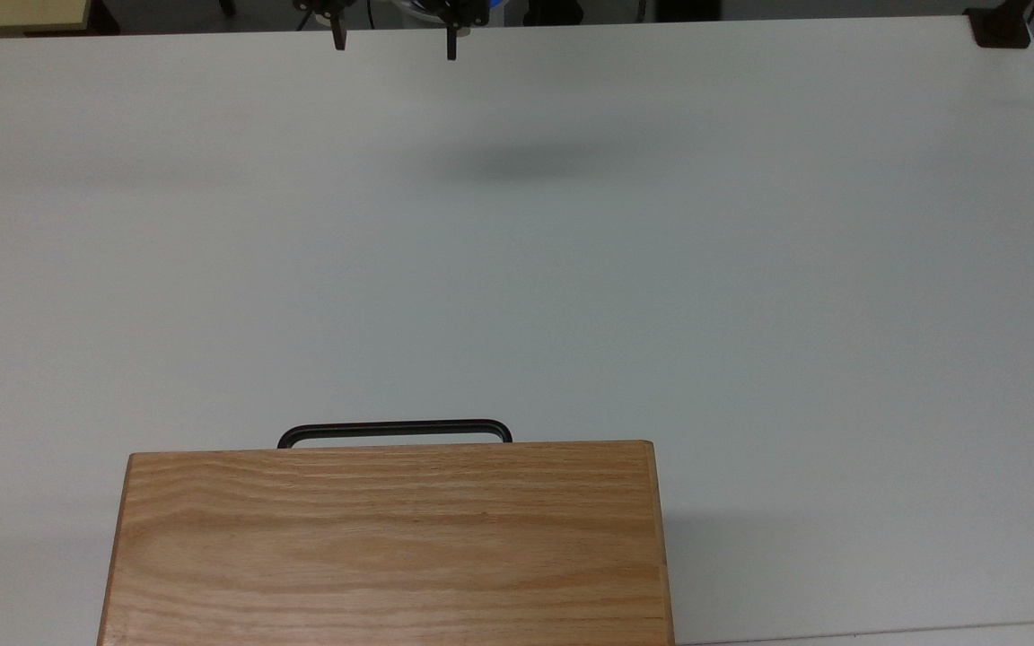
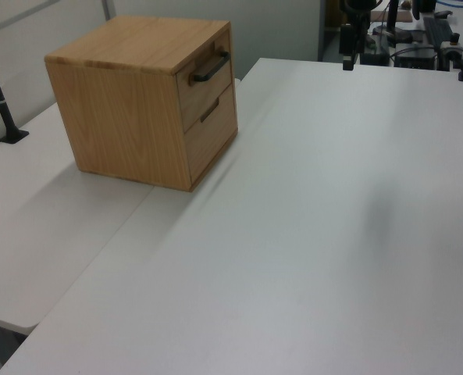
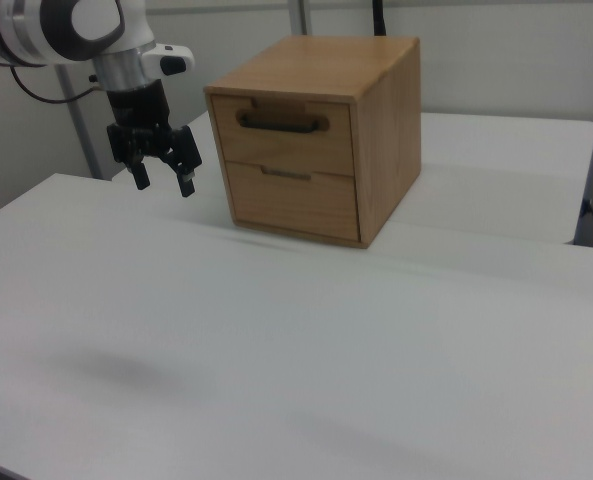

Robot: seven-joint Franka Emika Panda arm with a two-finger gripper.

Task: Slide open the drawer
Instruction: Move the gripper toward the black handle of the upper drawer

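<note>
In the right view the gripper (image 3: 164,173) hangs at the left, above the white table (image 3: 276,340), its jaws spread with nothing between them. To its right stands the oak cabinet (image 3: 376,130), on the far side of the table. The drawer (image 3: 294,125) is the upper one, shut flush in the cabinet front, with its black bar handle (image 3: 279,124) facing the near side. The drawer lies well apart from the jaws. No writing can be read anywhere.
</note>
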